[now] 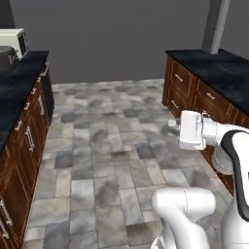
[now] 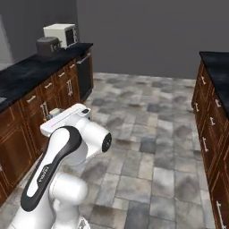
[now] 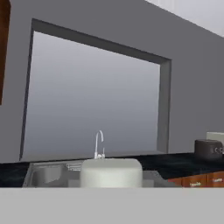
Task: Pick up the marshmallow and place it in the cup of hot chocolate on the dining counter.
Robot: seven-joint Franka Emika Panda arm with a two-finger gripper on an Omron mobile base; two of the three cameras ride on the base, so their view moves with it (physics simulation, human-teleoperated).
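I do not see the marshmallow yet, nor can I tell my gripper's opening. The dining worktop (image 1: 221, 68) is at right. I expect something light and soft; pinch its sides gently.

A home kitchen, by the look of it.

Dark wood cabinets (image 2: 31, 116) under black countertops (image 1: 17, 82) line a stone-tiled floor (image 1: 107, 146); a white microwave (image 2: 60, 35) sits on one counter, and a steel sink (image 3: 48, 174) with faucet (image 3: 99, 144) lies below what seems a window (image 3: 94, 92).
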